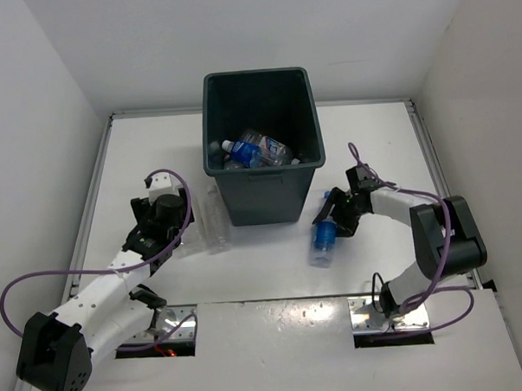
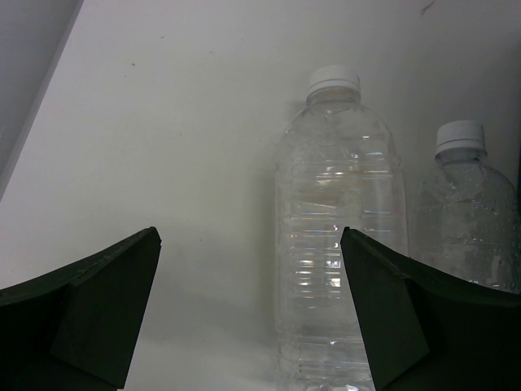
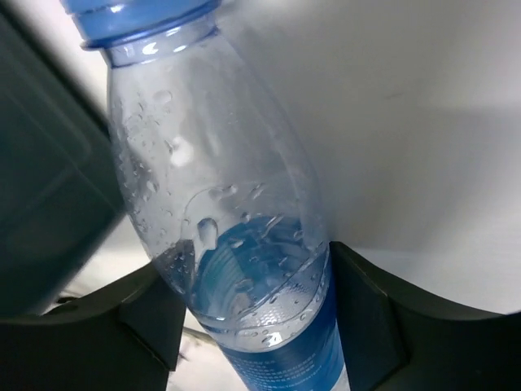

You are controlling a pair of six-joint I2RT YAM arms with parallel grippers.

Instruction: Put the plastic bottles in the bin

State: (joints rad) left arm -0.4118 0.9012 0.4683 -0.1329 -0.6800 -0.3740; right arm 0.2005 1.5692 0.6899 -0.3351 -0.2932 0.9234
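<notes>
The dark grey bin [image 1: 260, 180] stands at the back middle with several bottles [image 1: 257, 151] inside. Two plain clear bottles [image 1: 212, 224] with white caps lie beside its left wall. In the left wrist view the nearer one [image 2: 338, 244] lies just inside my right finger and the other [image 2: 466, 220] further right. My left gripper [image 1: 178, 238] [image 2: 250, 236] is open and empty. My right gripper [image 1: 331, 217] [image 3: 248, 269] is closing on a blue-capped, blue-labelled bottle [image 1: 322, 243] [image 3: 220, 187], at its shoulder, right of the bin.
White walls enclose the table on the left, back and right. The bin's dark wall [image 3: 49, 163] is close on the left in the right wrist view. Purple cables loop off both arms.
</notes>
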